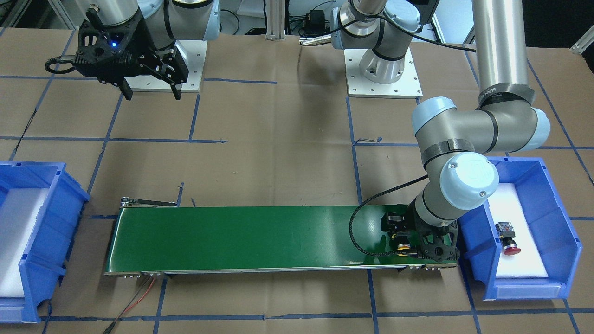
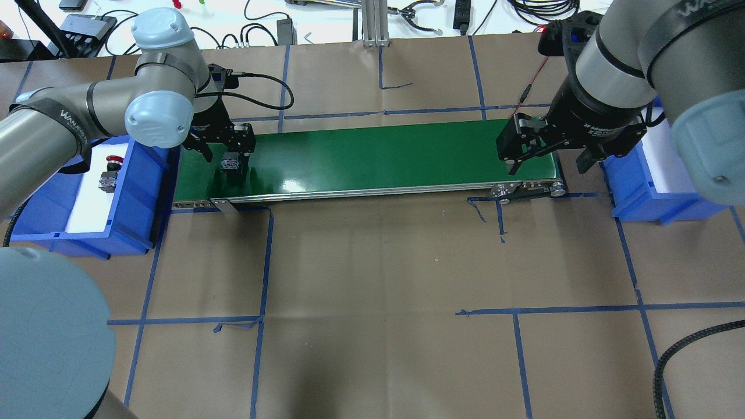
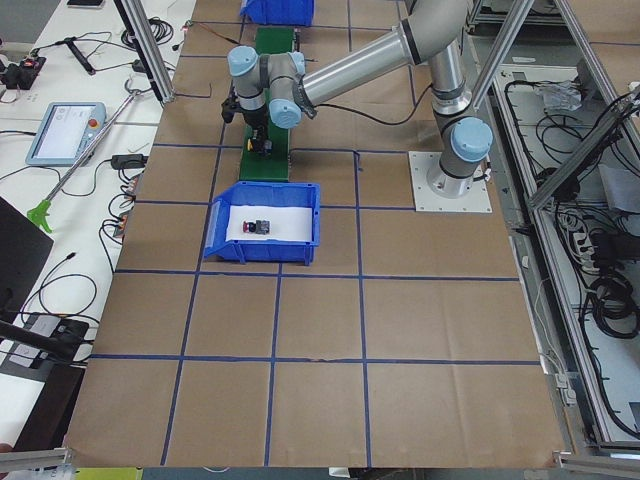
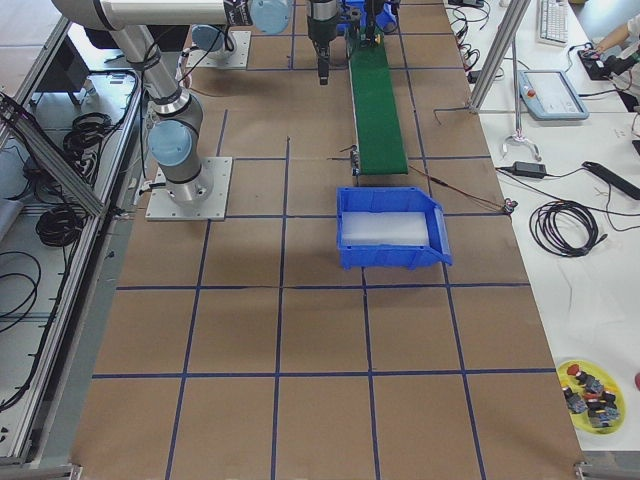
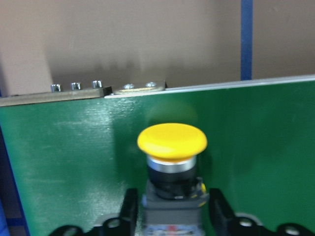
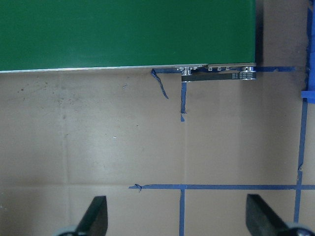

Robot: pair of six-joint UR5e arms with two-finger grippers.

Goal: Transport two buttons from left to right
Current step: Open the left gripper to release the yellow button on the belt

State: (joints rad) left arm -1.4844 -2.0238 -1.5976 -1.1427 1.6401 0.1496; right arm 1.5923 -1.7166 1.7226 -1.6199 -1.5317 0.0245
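The yellow button (image 5: 172, 140) lies on its side at the robot's-left end of the green conveyor belt (image 2: 378, 154); it also shows in the front view (image 1: 403, 249) and the overhead view (image 2: 233, 164). My left gripper (image 5: 172, 206) is opening around its grey body, one finger on each side. The red button (image 1: 508, 241) lies on white foam in the blue bin (image 1: 564, 222) on my left, also seen from overhead (image 2: 110, 171). My right gripper (image 2: 547, 166) is open and empty, hovering above the table at the belt's other end.
A second blue bin (image 1: 28, 232) with white foam stands beyond the belt's right end, also in the overhead view (image 2: 634, 192). Red and black wires (image 1: 139, 297) trail from the conveyor's end. The brown table is marked with blue tape lines.
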